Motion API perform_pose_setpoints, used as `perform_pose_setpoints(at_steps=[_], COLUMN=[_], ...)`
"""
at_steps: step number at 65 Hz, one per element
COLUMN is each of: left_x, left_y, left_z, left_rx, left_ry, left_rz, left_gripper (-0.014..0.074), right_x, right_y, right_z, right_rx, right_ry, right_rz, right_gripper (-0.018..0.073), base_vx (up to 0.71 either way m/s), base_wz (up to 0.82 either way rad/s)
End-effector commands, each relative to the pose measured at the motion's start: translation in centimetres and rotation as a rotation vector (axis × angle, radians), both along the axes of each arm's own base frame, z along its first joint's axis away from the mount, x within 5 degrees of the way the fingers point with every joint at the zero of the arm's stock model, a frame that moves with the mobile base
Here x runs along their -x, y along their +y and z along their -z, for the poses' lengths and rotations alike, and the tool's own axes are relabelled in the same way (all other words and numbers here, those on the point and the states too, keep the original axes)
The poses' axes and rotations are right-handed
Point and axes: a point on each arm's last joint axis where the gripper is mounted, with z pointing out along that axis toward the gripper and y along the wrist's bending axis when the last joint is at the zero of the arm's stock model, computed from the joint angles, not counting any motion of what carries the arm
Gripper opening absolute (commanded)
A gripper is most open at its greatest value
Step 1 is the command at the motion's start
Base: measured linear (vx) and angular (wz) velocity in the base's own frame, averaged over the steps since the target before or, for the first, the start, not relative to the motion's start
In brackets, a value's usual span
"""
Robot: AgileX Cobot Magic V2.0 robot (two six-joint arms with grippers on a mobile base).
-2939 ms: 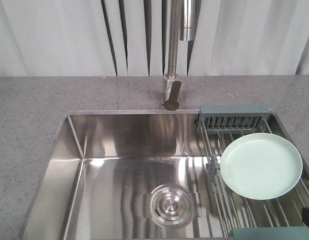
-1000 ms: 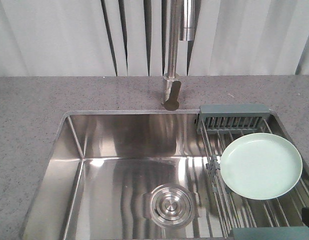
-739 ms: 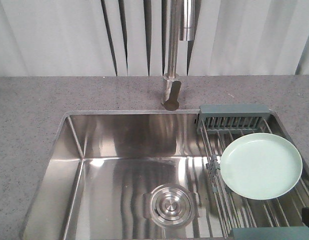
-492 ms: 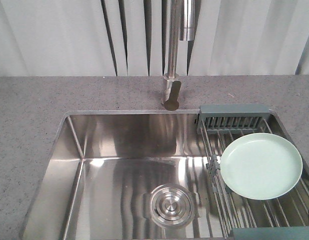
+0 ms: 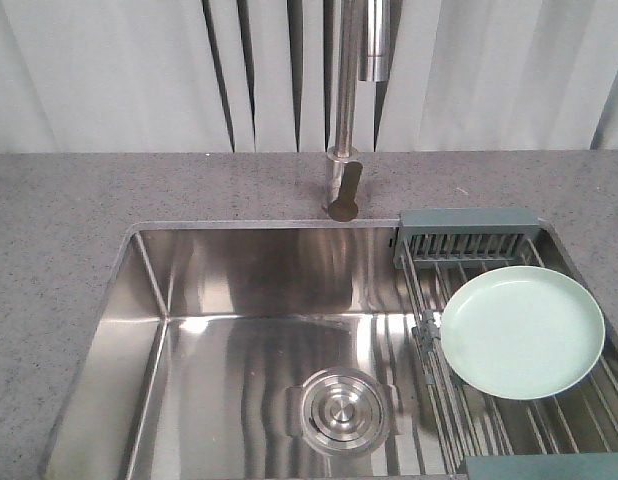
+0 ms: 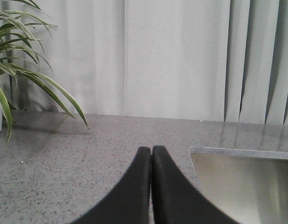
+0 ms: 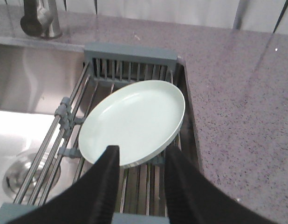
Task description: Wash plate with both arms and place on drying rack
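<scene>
On the drying rack (image 5: 509, 420), at the sink's (image 5: 259, 330) three o'clock side, the plate (image 5: 521, 332) lies flat on the wires. At the plate's six o'clock edge hovers the right gripper (image 7: 140, 161), fingers parted and holding nothing. Over the counter (image 6: 65, 163), the left gripper (image 6: 151, 154) has its fingers pressed together, empty.

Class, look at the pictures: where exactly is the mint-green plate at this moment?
In the front view the plate lies flat on the wires of the drying rack over the sink's right end. The right wrist view shows the open right gripper just at its near rim.
</scene>
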Motion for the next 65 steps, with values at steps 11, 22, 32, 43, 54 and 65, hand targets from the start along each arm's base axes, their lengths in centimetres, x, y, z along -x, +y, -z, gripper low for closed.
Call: perform_pose_setpoints(at_steps=[11, 22, 32, 43, 54, 65], left_x=[0.4, 0.4, 0.4, 0.4, 0.4, 0.4], left_y=[0.0, 0.0, 0.0, 0.0, 0.0, 0.0], left_z=[-1.7, -1.7, -1.7, -1.7, -1.7, -1.7], left_rx=[0.003, 0.003, 0.003, 0.003, 0.003, 0.003], left_ry=[-0.120, -0.120, -0.120, -0.120, -0.120, -0.120], left_rz=[0.003, 0.003, 0.003, 0.003, 0.003, 0.003], left_gripper=[-0.0007, -0.0007, -0.0007, -0.0007, -0.0007, -0.0007], right_x=[0.0, -0.2, -0.3, -0.6, -0.6, -0.6], right_y=[-0.1, -0.2, -0.4, -0.5, -0.4, -0.4], right_z=[0.3, 1.3, 2.1, 3.9, 3.9, 3.9], right_rx=[-0.090, -0.078, -0.081, -0.080, -0.079, -0.079], right_ry=[-0.338, -0.430, -0.494, -0.504, -0.497, -0.496], right_rz=[0.043, 0.054, 0.064, 0.074, 0.073, 0.073], right_gripper=[0.0048, -0.0010, -0.0008, -0.0008, -0.0008, -0.0008], base_vx=[0.00, 0.00, 0.00, 0.00, 0.00, 0.00], base_wz=[0.00, 0.00, 0.00, 0.00, 0.00, 0.00])
